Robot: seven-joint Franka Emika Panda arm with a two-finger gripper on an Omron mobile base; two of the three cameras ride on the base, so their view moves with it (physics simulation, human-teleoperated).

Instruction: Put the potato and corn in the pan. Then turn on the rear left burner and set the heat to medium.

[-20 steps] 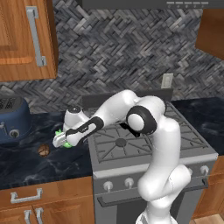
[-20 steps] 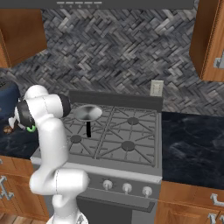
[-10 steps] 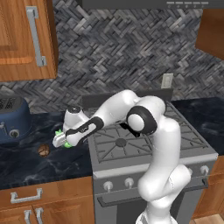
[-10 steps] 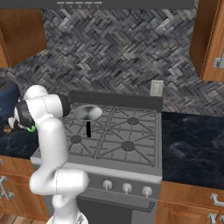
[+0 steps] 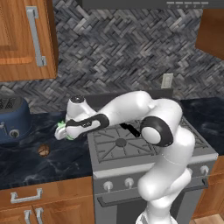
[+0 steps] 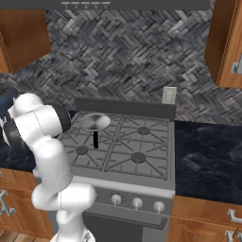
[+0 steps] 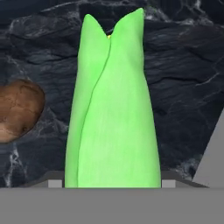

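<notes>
The gripper (image 5: 64, 130) hung low over the dark counter (image 5: 26, 164) just left of the stove (image 5: 144, 151), its jaws closed on the corn (image 7: 111, 109); in the hand view the green husk ran up from between the finger tips. The potato (image 5: 43, 150) lay on the counter near the gripper, apart from it, toward the front edge. The pan (image 6: 94, 123) sat on the rear left burner (image 6: 97, 128), its black handle pointing forward. A blue toaster (image 5: 13, 119) stood further left.
</notes>
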